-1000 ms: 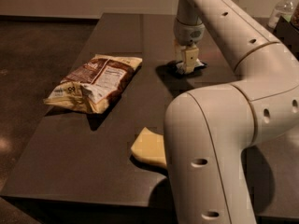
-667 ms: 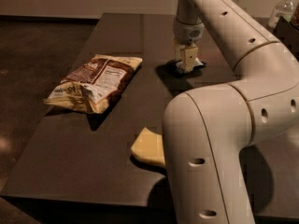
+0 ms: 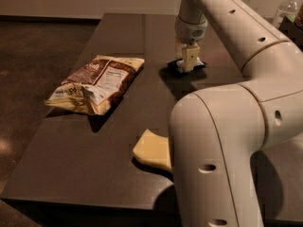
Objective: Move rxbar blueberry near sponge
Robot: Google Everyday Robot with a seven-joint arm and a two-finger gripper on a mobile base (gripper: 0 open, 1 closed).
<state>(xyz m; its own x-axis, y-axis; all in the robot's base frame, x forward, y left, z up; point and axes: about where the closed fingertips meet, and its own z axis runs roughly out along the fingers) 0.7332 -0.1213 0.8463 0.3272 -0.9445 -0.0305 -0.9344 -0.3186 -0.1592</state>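
1. Gripper (image 3: 189, 61): just above the surface (image 3: 85, 169), right of the chip bag (image 3: 97, 83) and a little farther back. Pointing straight down, right at the rxbar blueberry (image 3: 177, 69). Wide or narrow: narrow.
2. Rxbar blueberry: held in the gripper, just off the surface, dark wrapper, pale patch showing at the end away from the chip bag. Gripped or merely touched: gripped.
3. Chip bag: brown and cream, lying flat on the left part of the surface, printed label panel facing up.
4. Sponge (image 3: 152, 149): pale yellow, right of the chip bag and nearer the camera, close to the front edge. Side away from the chip bag hidden behind the white arm (image 3: 227, 126).
5. Rxbar blueberry and sponge: well apart, both right of the chip bag, one farther back than it, the other nearer.
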